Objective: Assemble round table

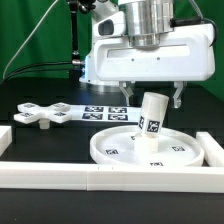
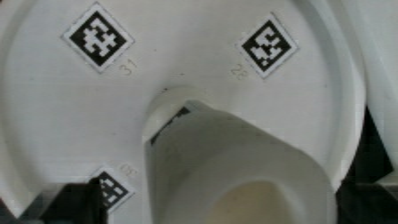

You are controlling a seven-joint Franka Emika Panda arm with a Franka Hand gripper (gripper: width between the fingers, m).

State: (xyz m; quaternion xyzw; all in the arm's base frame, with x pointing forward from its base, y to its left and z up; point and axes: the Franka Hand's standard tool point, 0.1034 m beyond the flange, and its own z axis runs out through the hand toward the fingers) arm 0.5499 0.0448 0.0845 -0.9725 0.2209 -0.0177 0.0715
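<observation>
The large round disc [image 1: 108, 152] lies flat on the black table, tags facing up. The short thick post [image 1: 152, 120] stands tilted on the disc's middle, its top leaning toward the exterior view's right. My gripper [image 1: 153, 98] hangs right over the post's top with the fingers [image 1: 128, 96] spread on either side; one finger is close to the post and a gap shows at the other. In the wrist view the post [image 2: 240, 160] rises between the dark fingers [image 2: 75, 200] over the disc [image 2: 178, 70], and my gripper [image 2: 222, 205] is open. The four-armed cross piece [image 1: 35, 113] lies on the table at the exterior view's left.
The marker board [image 1: 95, 110] lies behind the disc. A long white border bar [image 1: 100, 178] runs along the front, with another at the exterior view's right [image 1: 211, 150] and a short end at the left [image 1: 5, 135]. A green backdrop stands behind.
</observation>
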